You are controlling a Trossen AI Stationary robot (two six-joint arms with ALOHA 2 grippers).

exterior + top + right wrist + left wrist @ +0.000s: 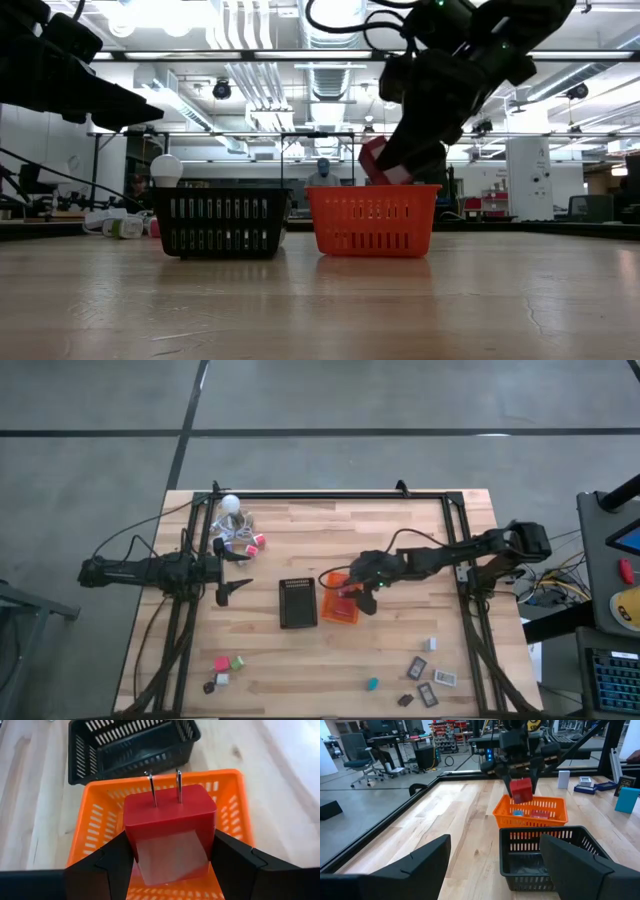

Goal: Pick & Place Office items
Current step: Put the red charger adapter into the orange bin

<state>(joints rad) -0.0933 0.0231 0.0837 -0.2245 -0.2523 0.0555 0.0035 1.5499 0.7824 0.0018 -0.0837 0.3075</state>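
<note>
Right wrist view: my right hand [170, 857] is clamped on a red plug block [170, 827], prongs pointing forward, directly above the orange tray [100, 805], just right of the surface's centre. My left hand [235, 572], at nine o'clock, idles open-fingered.

Light: bright, even, from ceiling strips [300, 55] at 12 o'clock.
Shadows: soft.
Blur: near fingers [415, 865] out of focus.

We're in a robotics lab: exposed ceiling ducts [330, 75] overhead, office chairs [362, 755] at desks, red equipment racks [447, 732] behind the wooden worktop [330, 645].
</note>
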